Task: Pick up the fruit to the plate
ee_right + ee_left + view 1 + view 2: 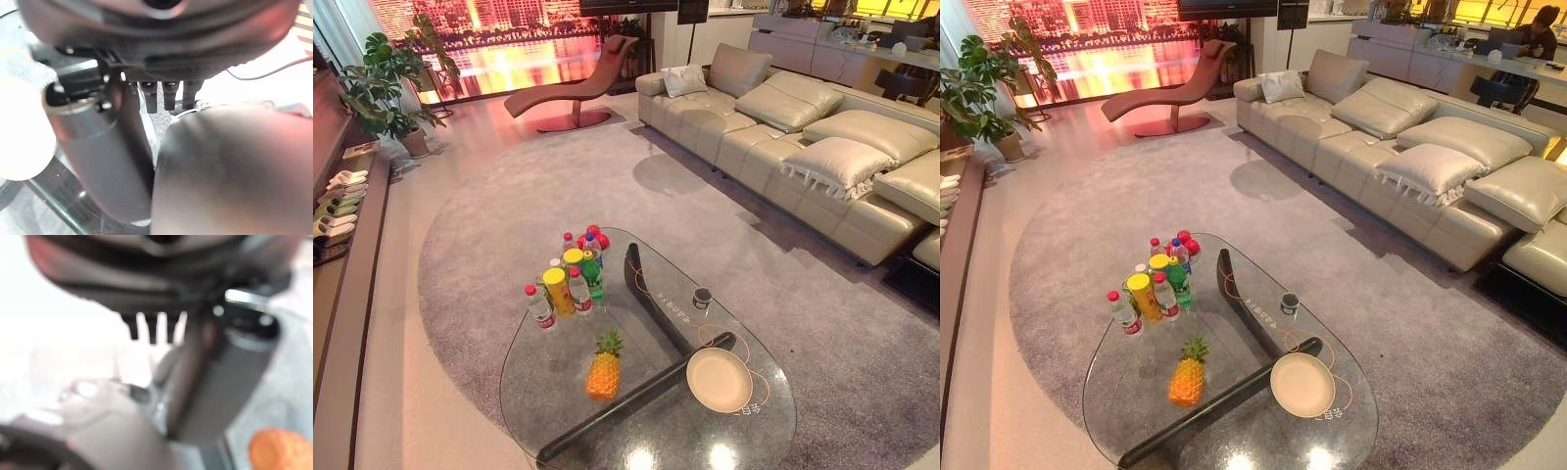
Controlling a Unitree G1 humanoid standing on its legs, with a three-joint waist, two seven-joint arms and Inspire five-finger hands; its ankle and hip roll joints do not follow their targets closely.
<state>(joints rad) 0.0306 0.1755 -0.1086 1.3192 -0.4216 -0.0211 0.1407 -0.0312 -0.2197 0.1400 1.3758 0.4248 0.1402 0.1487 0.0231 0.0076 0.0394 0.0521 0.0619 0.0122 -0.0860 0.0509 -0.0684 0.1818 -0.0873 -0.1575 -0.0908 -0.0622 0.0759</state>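
Right robot hand (161, 44) fingers straight, pineapple (604, 367) near plate (719, 380)

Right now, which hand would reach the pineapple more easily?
Probably the left hand: the pineapple lies to the left of the plate, and the left wrist view shows it nearby.

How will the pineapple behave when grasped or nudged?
The pineapple lies on its side on a smooth glass table, so a nudge would likely roll or slide it. Its rough rind should grip well; it probably feels stiff and heavy.
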